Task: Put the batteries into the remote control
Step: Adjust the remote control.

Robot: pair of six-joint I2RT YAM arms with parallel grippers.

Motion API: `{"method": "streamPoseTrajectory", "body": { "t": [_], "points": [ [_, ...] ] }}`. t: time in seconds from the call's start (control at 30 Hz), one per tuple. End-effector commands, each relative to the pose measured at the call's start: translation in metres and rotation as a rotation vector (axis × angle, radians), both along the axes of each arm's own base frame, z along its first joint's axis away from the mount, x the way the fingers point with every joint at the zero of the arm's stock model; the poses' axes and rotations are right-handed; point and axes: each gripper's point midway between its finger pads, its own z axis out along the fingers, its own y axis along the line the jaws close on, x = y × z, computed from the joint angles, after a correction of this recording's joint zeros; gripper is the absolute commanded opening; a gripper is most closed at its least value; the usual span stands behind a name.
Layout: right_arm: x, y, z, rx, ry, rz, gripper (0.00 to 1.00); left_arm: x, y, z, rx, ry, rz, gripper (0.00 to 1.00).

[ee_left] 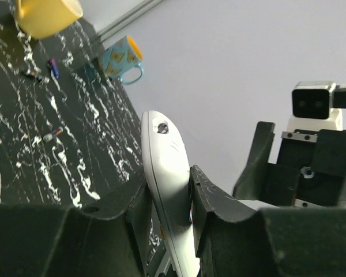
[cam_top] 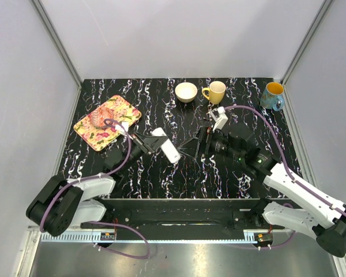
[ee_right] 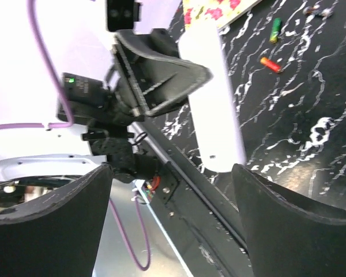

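A robot lab cell — plain grey panel walls (cam_top: 179, 34), aluminium framing (cam_top: 56, 41), black marbled table (cam_top: 179, 179)

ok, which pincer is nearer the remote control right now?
Left. The left pincer is shut on the remote control, gripping one end. The right pincer is open, off to the remote's right in the top view, facing it without touching.

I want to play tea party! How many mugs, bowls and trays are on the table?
Mugs: 2, the yellow mug and the blue mug
Bowls: 1, the cream bowl
Trays: 1, the flowery tray
Total: 4
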Motion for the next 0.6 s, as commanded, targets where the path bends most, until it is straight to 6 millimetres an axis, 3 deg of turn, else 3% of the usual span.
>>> {"method": "streamPoseTrajectory", "body": {
  "t": [0.0, 0.07, 0.27, 0.3, 0.37, 0.47, 0.57],
  "points": [
    [0.001, 0.014, 0.037, 0.167, -0.022, 0.015, 0.88, -0.037, 0.012, 0.108, -0.249, -0.402, -0.068, 0.00],
    [0.004, 0.012, 0.040, 0.155, -0.046, 0.002, 0.87, -0.035, 0.012, 0.112, -0.240, -0.416, -0.055, 0.00],
    [0.002, 0.018, 0.014, 0.138, 0.075, 0.008, 0.90, -0.028, 0.011, 0.115, -0.149, -0.460, 0.024, 0.00],
    [0.002, 0.021, 0.017, 0.164, 0.070, 0.021, 0.90, -0.028, 0.010, 0.116, -0.137, -0.465, 0.028, 0.00],
    [0.011, 0.017, 0.009, 0.152, 0.086, -0.043, 0.90, -0.029, 0.008, 0.122, -0.117, -0.489, 0.030, 0.00],
    [0.014, 0.012, 0.009, 0.149, 0.067, -0.072, 0.95, -0.032, 0.009, 0.129, -0.117, -0.503, 0.029, 0.00],
    [0.008, 0.020, 0.017, 0.154, 0.025, 0.002, 0.96, -0.037, 0.006, 0.130, -0.101, -0.500, -0.003, 0.00]
  ]
}}
